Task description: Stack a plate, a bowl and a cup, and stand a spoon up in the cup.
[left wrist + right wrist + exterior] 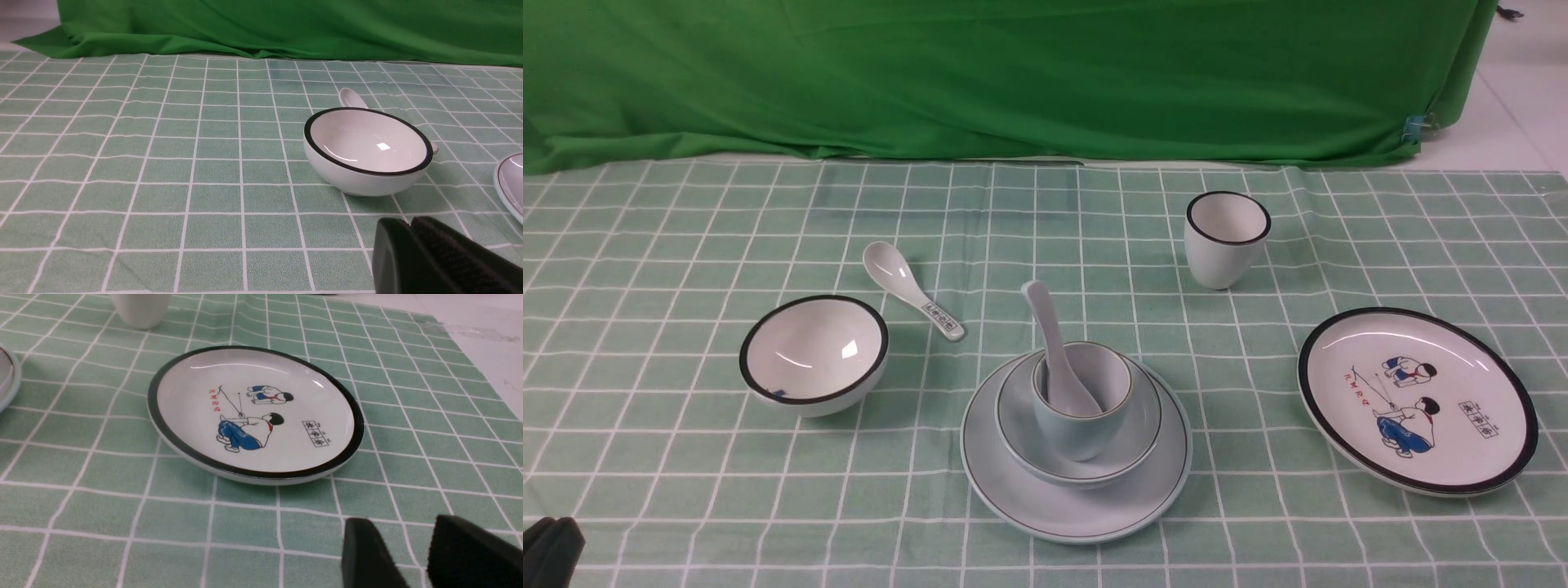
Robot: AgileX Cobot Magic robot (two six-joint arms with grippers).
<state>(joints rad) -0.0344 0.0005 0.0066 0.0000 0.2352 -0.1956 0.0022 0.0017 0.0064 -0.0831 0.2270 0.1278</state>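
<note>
Near the front middle of the green checked tablecloth (686, 490), a finished stack: pale blue-green plate (1013, 490) at the bottom, flat on the cloth; on it the shallow pale blue-green bowl (1131, 445) with thin dark rim line; inside the bowl the small handleless pale blue-green cup (1078, 437), upright. In the cup the plain white spoon (1049, 343), scoop end down, handle leaning up and toward the left over the rim. To the left of the stack, apart from it, white bowl with thick black rim (813, 355), empty, tilted a little. Just behind that bowl, lying on the cloth, white spoon with printed characters (913, 291) on the handle, scoop away from the camera. Farther back on the right, white cup with black rim (1227, 238), upright. On the right side, white plate with black rim and cartoon figures (1417, 400), well apart from the stack. Behind all, green backdrop cloth (1013, 73). Left gripper (410, 224) low at the near left corner, fingers pressed together, nothing between them, near the black-rimmed bowl but not touching. Right gripper (412, 539) low over the cloth beside the cartoon plate, fingers parted with a clear gap, holding nothing
</note>
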